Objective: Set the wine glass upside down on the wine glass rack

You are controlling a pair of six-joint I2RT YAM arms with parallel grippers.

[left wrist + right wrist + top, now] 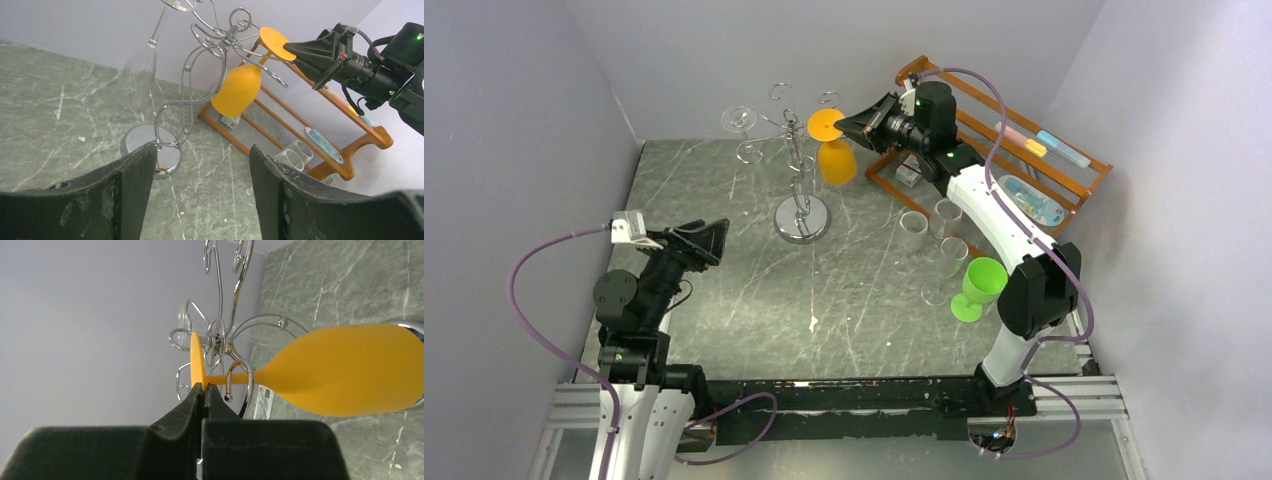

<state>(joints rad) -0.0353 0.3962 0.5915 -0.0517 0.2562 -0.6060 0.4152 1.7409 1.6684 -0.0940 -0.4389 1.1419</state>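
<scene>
The orange wine glass [836,162] hangs upside down beside the chrome wine glass rack [802,218], bowl down and round foot on top. My right gripper [844,124] is shut on the rim of that foot [196,357]. In the right wrist view the stem crosses a curled arm end [241,377] of the rack [220,337], with the bowl [345,370] beyond it. My left gripper [714,240] stands open and empty over the table's left side, well short of the rack. The left wrist view shows the orange glass [237,90] under the rack's arms [222,40] and the right gripper [290,47] at its foot.
A clear wine glass [744,122] hangs upside down on the rack's left arm. An orange-brown wooden shelf [1064,160] stands at the back right. Clear tumblers [914,228] and a green wine glass [979,287] stand on the right. Walls close in the table on three sides.
</scene>
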